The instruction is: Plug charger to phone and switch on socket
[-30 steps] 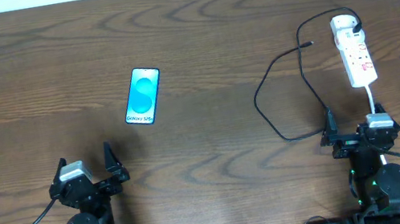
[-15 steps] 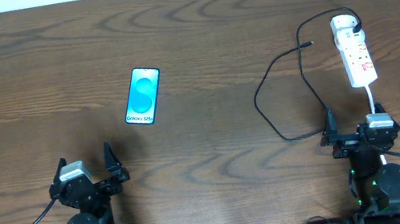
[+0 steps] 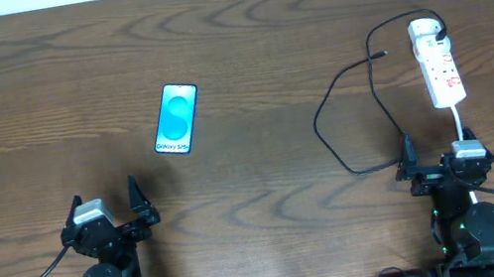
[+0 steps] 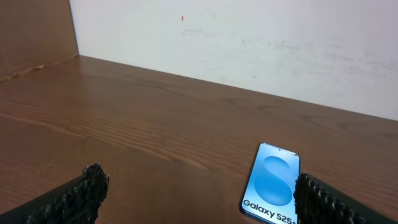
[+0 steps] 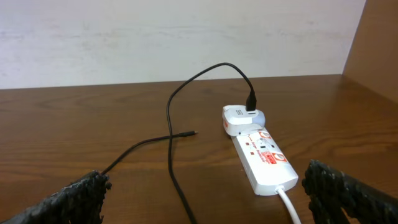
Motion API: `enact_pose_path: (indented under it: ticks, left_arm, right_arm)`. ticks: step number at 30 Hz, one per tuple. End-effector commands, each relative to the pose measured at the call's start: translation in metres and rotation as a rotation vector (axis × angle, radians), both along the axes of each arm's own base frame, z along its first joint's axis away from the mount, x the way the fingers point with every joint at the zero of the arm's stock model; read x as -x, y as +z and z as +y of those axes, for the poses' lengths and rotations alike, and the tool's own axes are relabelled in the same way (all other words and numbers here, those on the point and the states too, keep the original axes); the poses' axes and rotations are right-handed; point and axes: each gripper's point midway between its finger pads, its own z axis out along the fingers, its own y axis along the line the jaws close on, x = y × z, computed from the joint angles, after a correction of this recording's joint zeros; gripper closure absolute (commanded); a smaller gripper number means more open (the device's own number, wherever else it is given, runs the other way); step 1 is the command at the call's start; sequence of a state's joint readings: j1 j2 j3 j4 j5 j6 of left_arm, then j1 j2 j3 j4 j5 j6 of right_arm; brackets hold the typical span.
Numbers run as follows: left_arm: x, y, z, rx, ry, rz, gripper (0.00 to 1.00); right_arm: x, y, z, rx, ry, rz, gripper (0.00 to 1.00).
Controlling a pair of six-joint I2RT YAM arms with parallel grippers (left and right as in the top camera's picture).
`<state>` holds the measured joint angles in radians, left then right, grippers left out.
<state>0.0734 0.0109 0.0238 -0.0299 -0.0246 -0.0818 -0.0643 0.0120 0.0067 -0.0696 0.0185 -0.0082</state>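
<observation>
**A:** What carries everything?

**B:** A dark wooden worktop [image 3: 239,29], with a pale wall [image 4: 249,43] along its far edge.

**A:** And the arms?

**B:** Both sit at the near edge. The left end effector [image 3: 103,199] has its fingers spread wide with nothing between them. The right end effector [image 3: 437,142] is spread just as wide and also holds nothing.

**A:** Where is the socket?

**B:** The socket [image 3: 438,64] lies flat on the right side, straight ahead of the right end effector and near it, with its long axis pointing away from the arm. Its white cord [image 3: 457,123] leaves the near end and runs back toward that arm. In the right wrist view it passes between the fingers without being pinched. I cannot tell whether the switches are on.

**A:** The charger?

**B:** The charger [image 3: 328,140] is a thin black cable lying in loose loops on the worktop to the left of the socket. One bend comes close to the right end effector. Its plug [image 5: 251,102] stands in a white adapter [image 5: 239,118] at the socket's far end.

**A:** The phone?

**B:** The phone [image 3: 176,118] lies face up, left of centre. It is ahead of the left end effector and a little to its right, apart from it and well apart from the charger.

**A:** And the smallest piece?

**B:** The tip [image 5: 193,133] lies loose on the worktop to the left of the socket's far end, touching neither the phone nor an end effector.
</observation>
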Motion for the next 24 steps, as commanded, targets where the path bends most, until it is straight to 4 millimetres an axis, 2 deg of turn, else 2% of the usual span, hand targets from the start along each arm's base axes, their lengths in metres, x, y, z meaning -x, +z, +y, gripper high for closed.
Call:
enact_pose_path:
  ticks: [1, 3, 6, 8, 10, 14, 17, 19, 24]
  left_arm:
    - [0.000, -0.008, 0.003, 0.008, 0.016, 0.013, 0.02]
    - [-0.002, 0.012, 0.003, 0.002, 0.015, -0.071, 0.02]
    - [0.001, 0.055, 0.003, -0.010, 0.015, -0.244, 0.02]
    - [0.007, 0.086, 0.002, -0.020, 0.015, -0.374, 0.02]
    - [0.015, 0.109, 0.002, -0.027, 0.014, -0.472, 0.02]
    - [0.030, 0.142, 0.002, -0.043, 0.022, -0.608, 0.02]
    - [0.036, 0.163, 0.002, -0.076, 0.033, -0.637, 0.02]
    - [0.037, 0.174, 0.002, -0.095, 0.038, -0.643, 0.02]
    - [0.030, 0.219, 0.002, -0.119, 0.042, -0.653, 0.02]
  right_arm:
    - [0.000, 0.000, -0.003, -0.010, -0.013, -0.002, 0.01]
    - [0.000, 0.000, -0.003, -0.010, -0.013, -0.002, 0.01]
    - [0.000, 0.000, -0.003, -0.010, -0.013, -0.002, 0.01]
    - [0.000, 0.000, -0.003, -0.010, -0.013, -0.002, 0.01]
    - [0.000, 0.000, -0.003, -0.010, -0.013, -0.002, 0.01]
    - [0.000, 0.000, -0.003, -0.010, -0.013, -0.002, 0.01]
    - [0.000, 0.000, -0.003, -0.010, -0.013, -0.002, 0.01]
    - [0.000, 0.000, -0.003, -0.010, -0.013, -0.002, 0.01]
    - [0.000, 0.000, -0.003, -0.010, -0.013, -0.002, 0.01]
